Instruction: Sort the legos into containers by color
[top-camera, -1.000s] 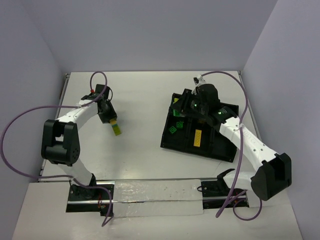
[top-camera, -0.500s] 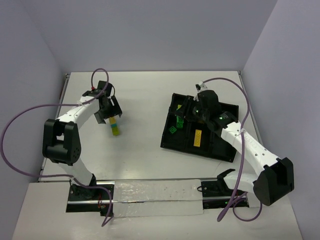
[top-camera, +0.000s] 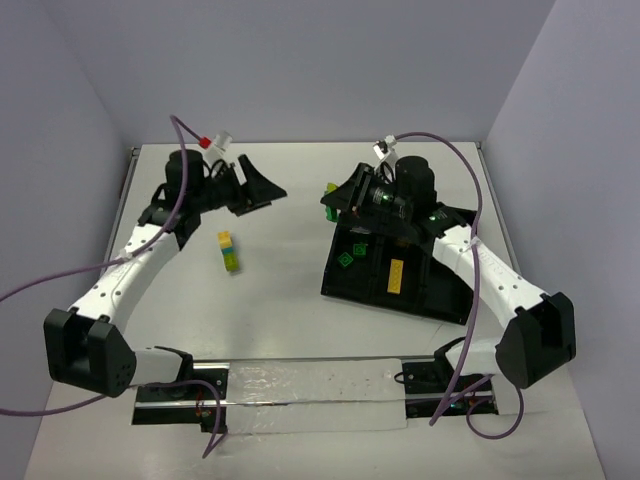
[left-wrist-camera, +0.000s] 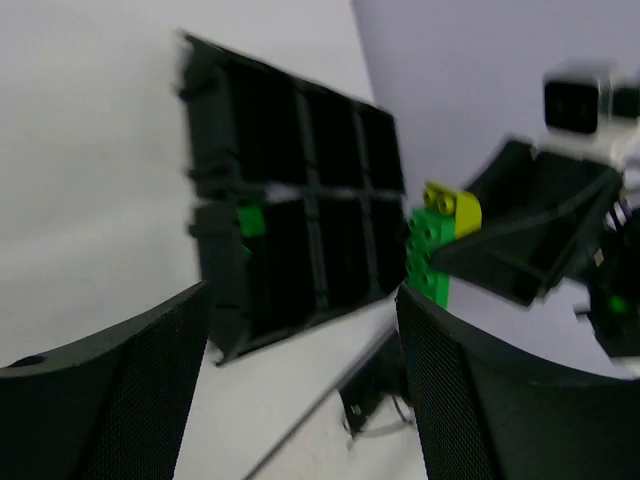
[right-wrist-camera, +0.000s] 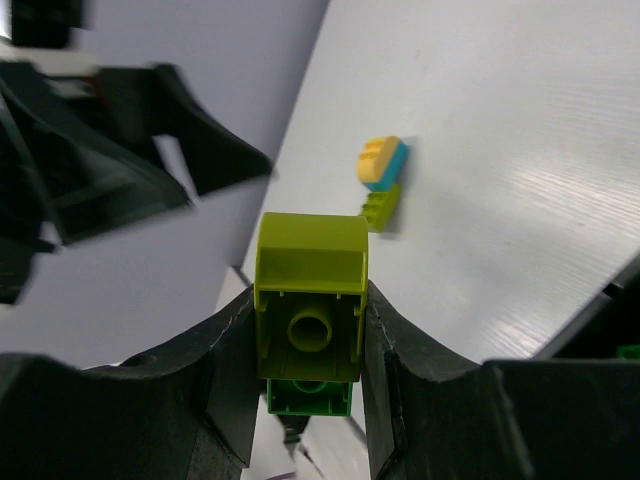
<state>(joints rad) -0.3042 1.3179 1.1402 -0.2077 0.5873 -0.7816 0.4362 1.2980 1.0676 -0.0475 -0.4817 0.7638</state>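
top: left gripper (top-camera: 262, 192) spread, empty; yellow-blue-lime stack (top-camera: 230, 251) on table (top-camera: 285, 300), left of black tray (top-camera: 440, 300) | left wrist: blurred green brick (left-wrist-camera: 250, 218) in tray | right wrist: right gripper (right-wrist-camera: 308, 335) clamps lime-on-green stack (right-wrist-camera: 310, 290), studs hidden

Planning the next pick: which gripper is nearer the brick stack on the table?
Left. The left gripper hovers just beyond the brick stack; the right gripper sits farther right, near the tray's far corner.

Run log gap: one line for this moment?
left hand: open, empty | right hand: shut on lime-green lego stack | loose stack: on table
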